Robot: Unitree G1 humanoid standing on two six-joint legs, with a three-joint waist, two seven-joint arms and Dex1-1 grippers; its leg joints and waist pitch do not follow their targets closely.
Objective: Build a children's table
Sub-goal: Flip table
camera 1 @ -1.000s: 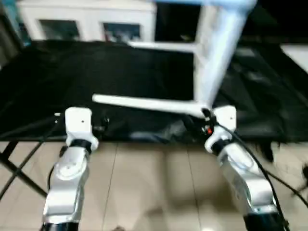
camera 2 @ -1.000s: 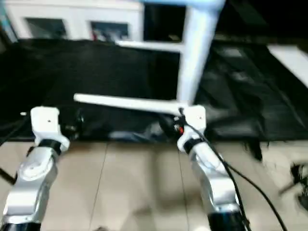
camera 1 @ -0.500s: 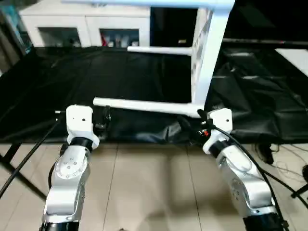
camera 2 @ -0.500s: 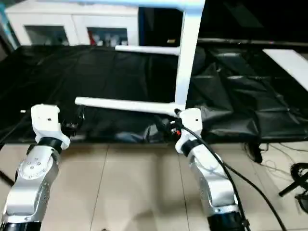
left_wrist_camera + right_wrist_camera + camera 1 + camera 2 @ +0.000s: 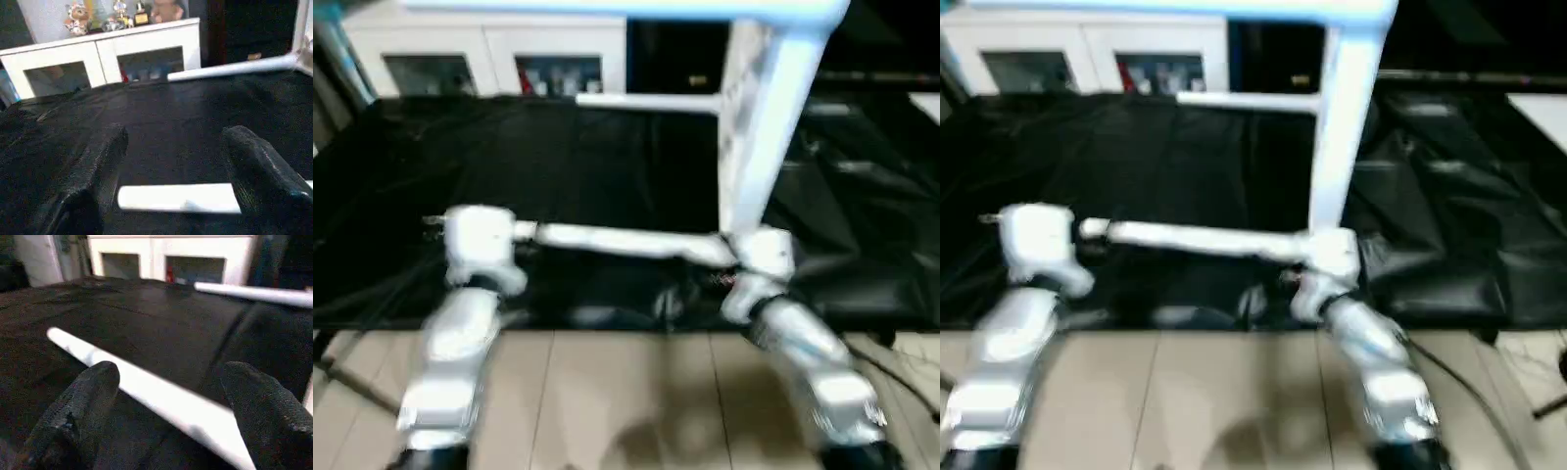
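In the eye views the children's table point(image 5: 759, 137) lies tipped on its side on the black cloth point(image 5: 558, 166), one leg point(image 5: 626, 240) reaching level between both forearms. The left wrist view shows the left gripper point(image 5: 176, 181) spread wide, the leg's end lying between its fingers, untouched. The right wrist view shows the right gripper point(image 5: 166, 401) equally wide astride that leg.

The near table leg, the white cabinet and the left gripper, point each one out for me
near table leg point(image 5: 617, 240), left eye view, middle of the tube.
white cabinet point(image 5: 105, 58), left wrist view, frame post between its two glass fronts.
left gripper point(image 5: 173, 161), left wrist view, midway between its open fingertips.
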